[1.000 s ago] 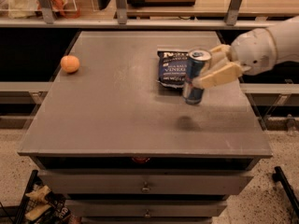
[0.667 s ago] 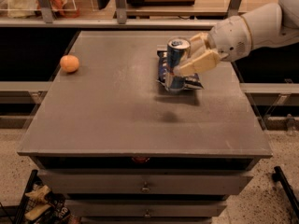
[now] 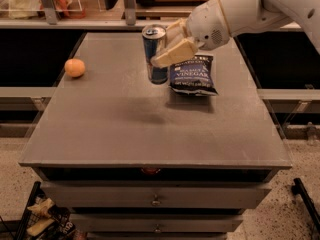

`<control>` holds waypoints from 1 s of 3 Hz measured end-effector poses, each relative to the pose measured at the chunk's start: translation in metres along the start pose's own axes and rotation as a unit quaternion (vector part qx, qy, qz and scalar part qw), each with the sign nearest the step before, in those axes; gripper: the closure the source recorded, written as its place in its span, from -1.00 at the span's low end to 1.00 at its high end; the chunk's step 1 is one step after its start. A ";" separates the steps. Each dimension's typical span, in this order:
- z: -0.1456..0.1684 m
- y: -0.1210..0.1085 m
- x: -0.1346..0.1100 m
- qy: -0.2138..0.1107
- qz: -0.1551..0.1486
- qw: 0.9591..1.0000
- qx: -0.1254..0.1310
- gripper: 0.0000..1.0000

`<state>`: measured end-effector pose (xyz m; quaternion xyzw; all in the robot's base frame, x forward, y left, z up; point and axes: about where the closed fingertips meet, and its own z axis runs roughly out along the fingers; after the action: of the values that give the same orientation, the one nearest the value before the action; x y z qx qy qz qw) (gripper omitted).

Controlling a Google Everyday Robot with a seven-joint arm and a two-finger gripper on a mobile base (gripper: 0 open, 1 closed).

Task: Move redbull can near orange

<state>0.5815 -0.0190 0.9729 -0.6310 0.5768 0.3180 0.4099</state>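
Note:
The redbull can point(image 3: 154, 54) is a slim blue-and-silver can held upright in the air above the middle of the grey table point(image 3: 125, 129). My gripper point(image 3: 169, 48) is shut on the redbull can, its tan fingers point(image 3: 175, 54) clamped on the can's right side, the white arm reaching in from the upper right. The orange point(image 3: 74, 67) is a small round fruit lying on the table near the left edge, well to the left of the can and apart from it.
A flat dark-blue chip bag point(image 3: 193, 75) lies on the table just right of the can, under the arm. Shelving with clutter runs behind the table. Drawers sit below the table's front edge point(image 3: 150, 166).
My gripper has carried the redbull can up and leftward, off the chip bag's side and toward the table's middle. The orange and the chip bag have not moved.

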 end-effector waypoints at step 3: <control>0.043 -0.021 -0.017 -0.011 -0.001 1.000 0.009 1.00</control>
<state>0.6027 0.0268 0.9707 -0.6249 0.5741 0.3193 0.4219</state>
